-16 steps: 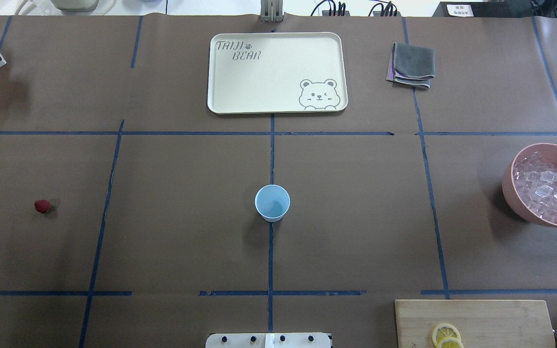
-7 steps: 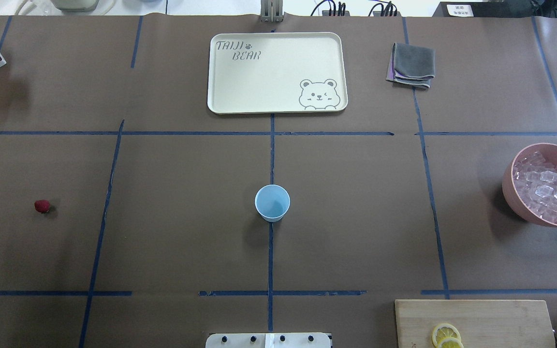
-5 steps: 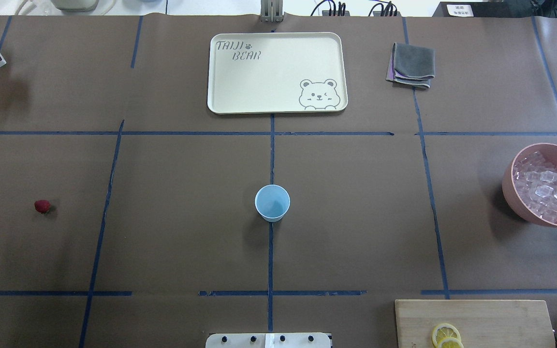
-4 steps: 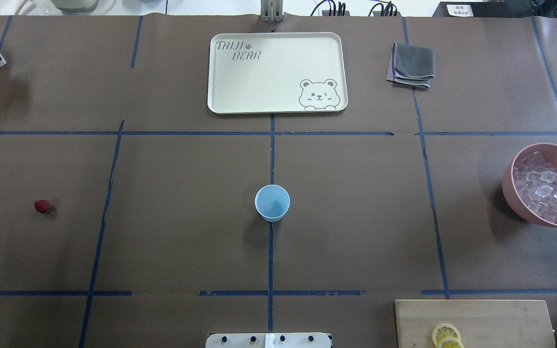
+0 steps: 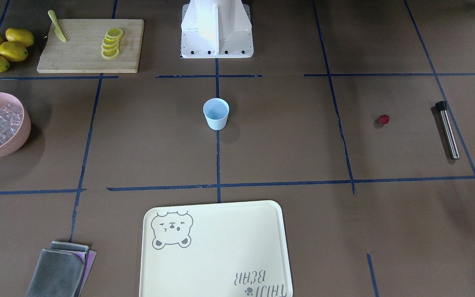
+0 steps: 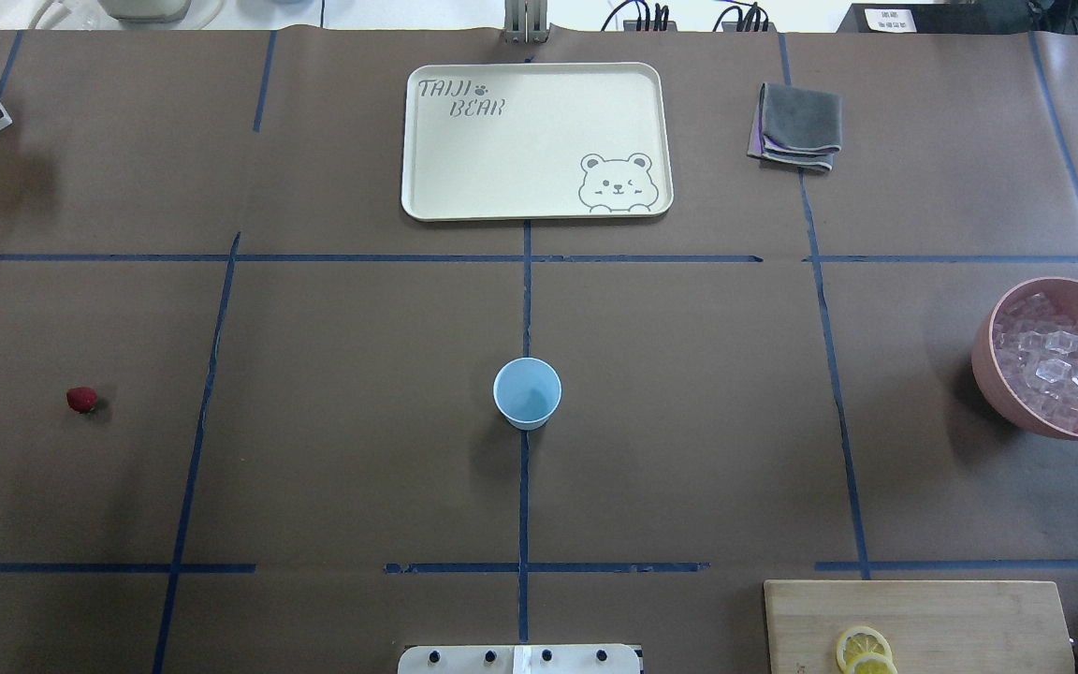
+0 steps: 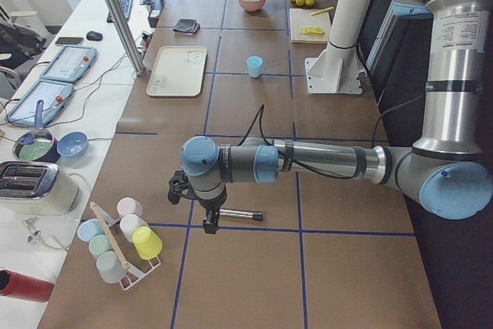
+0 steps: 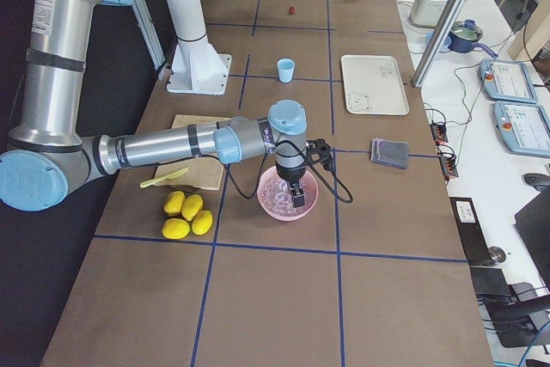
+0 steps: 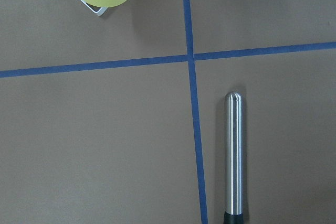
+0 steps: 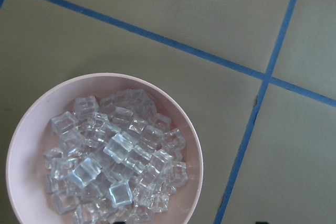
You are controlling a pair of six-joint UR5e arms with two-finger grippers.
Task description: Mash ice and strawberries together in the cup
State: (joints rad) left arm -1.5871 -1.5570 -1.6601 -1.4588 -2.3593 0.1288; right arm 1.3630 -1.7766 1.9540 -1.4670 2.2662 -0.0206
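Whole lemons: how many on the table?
4 lemons, one tight cluster beside the cutting board on the robot's right: two nearer the robot's side, two farther. Overhead view shows only one; none seems hidden.

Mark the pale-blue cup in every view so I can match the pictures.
Front-facing: cup at centre, above the bear tray.
Overhead: cup at centre, below the tray.
Exterior left: cup upper middle, right of the tray.
Exterior right: cup upper middle, left of the tray.
Left wrist: not in it.
Right wrist: not in it.
Shared landmark: the bear tray.
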